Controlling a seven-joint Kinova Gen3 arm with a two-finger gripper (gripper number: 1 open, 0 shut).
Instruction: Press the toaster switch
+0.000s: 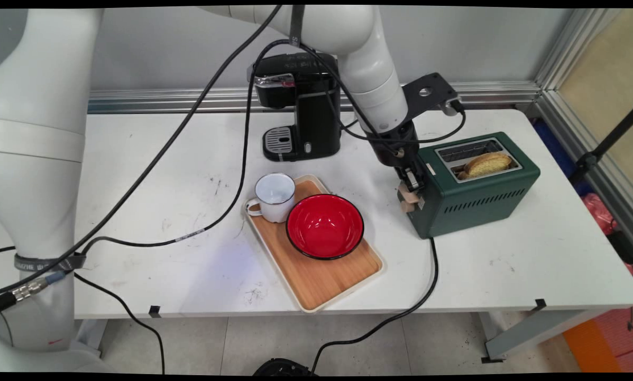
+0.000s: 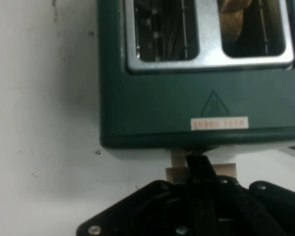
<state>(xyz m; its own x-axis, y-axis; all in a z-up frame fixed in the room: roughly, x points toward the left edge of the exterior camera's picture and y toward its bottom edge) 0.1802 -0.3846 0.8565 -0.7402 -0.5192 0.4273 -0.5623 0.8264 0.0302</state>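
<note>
Desk [image 1: 152, 248]: we see a wide white desk carrying everything here, with a grey wall behind it.
Arm [image 1: 369, 69]: a white robot arm reaches down from the upper left to the toaster's left end, with black cables hanging from it.
Toaster [image 1: 475, 198]: a dark green two-slot toaster stands on the desk's right half; we use it as our landmark. A black cord runs from its lower left corner off the desk's front edge.
Coffee machine [image 1: 300, 106]: black, to the left of the toaster and further back, near the wall.
Tray [image 1: 321, 275]: a wooden tray with a cream rim, lying at an angle to the left of the toaster and nearer the front.
Bowl [image 1: 324, 226]: red inside with a black rim, on the tray, left of the toaster.
Mug [image 1: 274, 197]: white enamel, on the tray's back end, touching the bowl on the side away from the toaster.
Toast [image 1: 486, 163]: a browned slice standing in the toaster's nearer slot, its top showing above it.
Jaws [image 1: 410, 186]: the black jaws sit right at the toaster's left end, over its tan lever [image 1: 409, 200]; we cannot tell whether they are apart or together.
</note>
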